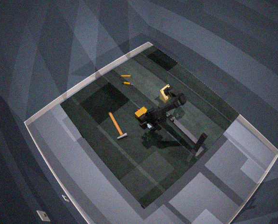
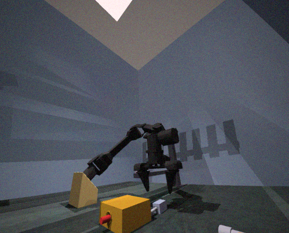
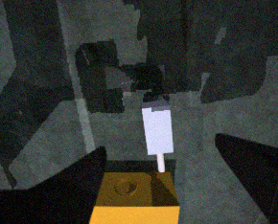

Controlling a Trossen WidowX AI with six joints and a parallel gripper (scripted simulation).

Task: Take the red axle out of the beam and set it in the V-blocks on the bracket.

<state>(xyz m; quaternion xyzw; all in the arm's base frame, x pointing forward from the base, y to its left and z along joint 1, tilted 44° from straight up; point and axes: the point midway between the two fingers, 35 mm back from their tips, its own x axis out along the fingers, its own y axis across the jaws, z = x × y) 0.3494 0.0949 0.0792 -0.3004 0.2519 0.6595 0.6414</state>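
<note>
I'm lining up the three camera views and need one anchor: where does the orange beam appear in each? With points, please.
Top: just left of the picture's centre, beside the jaws [image 1: 144, 121] [image 2: 158, 192].
Exterior: the orange beam [image 1: 141, 112] [image 2: 125, 213] [image 3: 135, 214] is at the bottom, left of centre.
Wrist: bottom edge, partly cut off.
Shared landmark: the pale block [image 1: 149, 125] [image 2: 159, 206] [image 3: 158, 130] beside it.

I see an orange-handled, grey-headed hammer [image 1: 115, 124] [image 2: 224, 229]; beyond its handle end, a yellow-handled screwdriver [image 1: 126, 83] and slim orange rod [image 1: 125, 75].
</note>
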